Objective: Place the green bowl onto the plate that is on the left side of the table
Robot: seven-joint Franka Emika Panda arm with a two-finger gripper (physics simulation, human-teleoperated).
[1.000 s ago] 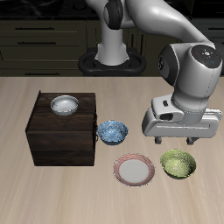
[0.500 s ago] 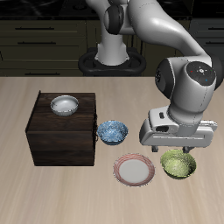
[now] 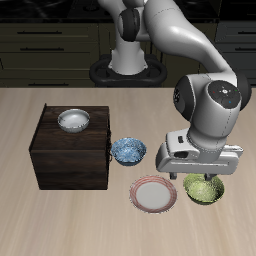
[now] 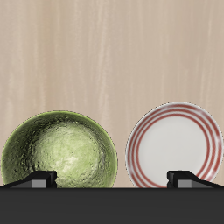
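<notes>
The green bowl [image 3: 206, 190] sits on the table near the front edge, upright and empty. It also shows in the wrist view [image 4: 59, 150]. A red-rimmed plate [image 3: 153, 194] with a pale centre lies flat right beside it, apart from it, and shows in the wrist view [image 4: 173, 144] too. No second plate is in view. My gripper [image 3: 203, 174] hangs just above the bowl, pointing down, open and empty. In the wrist view the gripper [image 4: 112, 179] has its two fingertips [image 4: 38, 179] wide apart, above the bowl and the plate.
A blue speckled bowl [image 3: 128, 150] sits behind the plate. A dark wooden box [image 3: 70, 155] stands beside it with a white-grey bowl [image 3: 73, 120] on top. The robot's base [image 3: 125, 68] is at the table's back.
My gripper has come down and moved towards the table's front edge, from behind the green bowl to just over it. The bowls and the plate have not moved.
</notes>
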